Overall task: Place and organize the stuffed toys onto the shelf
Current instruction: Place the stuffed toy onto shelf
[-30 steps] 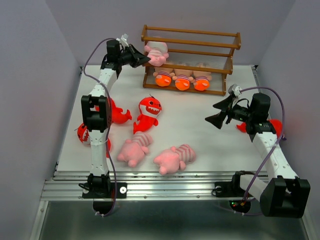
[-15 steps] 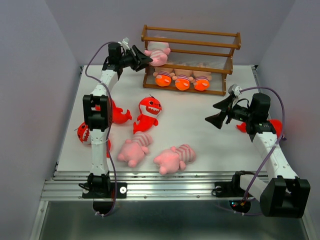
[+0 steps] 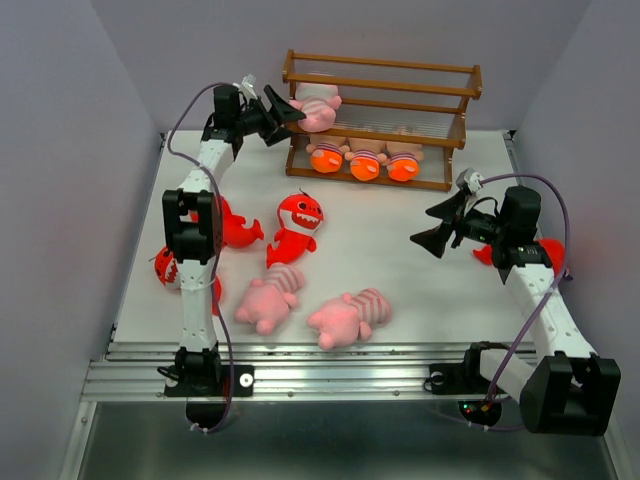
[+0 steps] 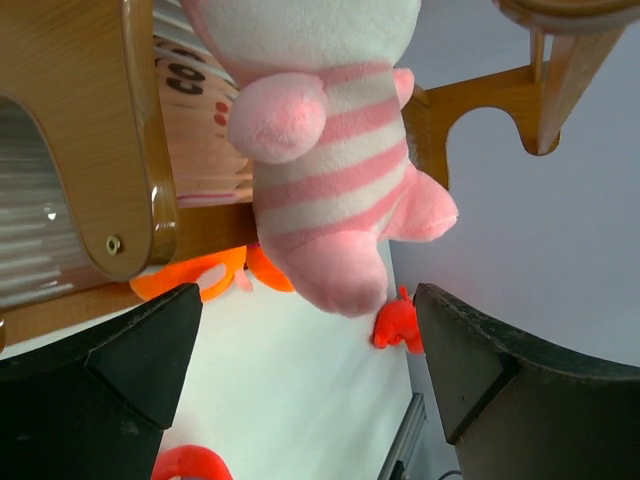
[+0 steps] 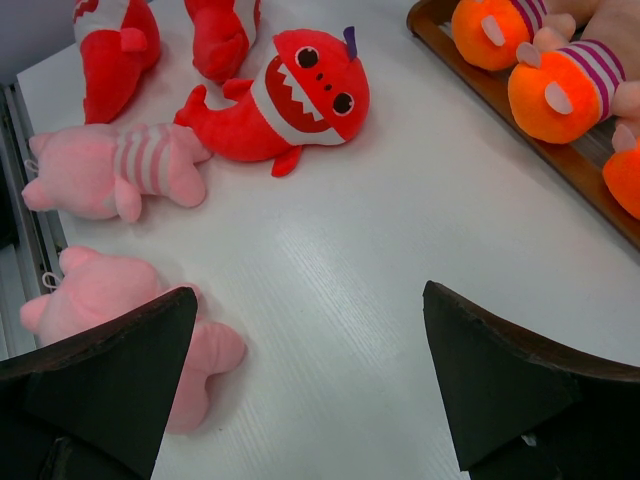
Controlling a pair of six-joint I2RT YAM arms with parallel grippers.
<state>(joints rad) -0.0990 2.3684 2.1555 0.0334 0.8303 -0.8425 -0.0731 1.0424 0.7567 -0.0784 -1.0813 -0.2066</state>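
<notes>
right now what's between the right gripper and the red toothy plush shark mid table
Only bare white table, between right gripper and red plush shark; top view shows it.

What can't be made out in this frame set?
Top view: red toy at right, mostly hidden by the right arm; kind unclear.
Left wrist view: pink striped toy, head cut off by top edge.
Right wrist view: orange-footed dolls, bodies cut off by the picture's edge.
</notes>
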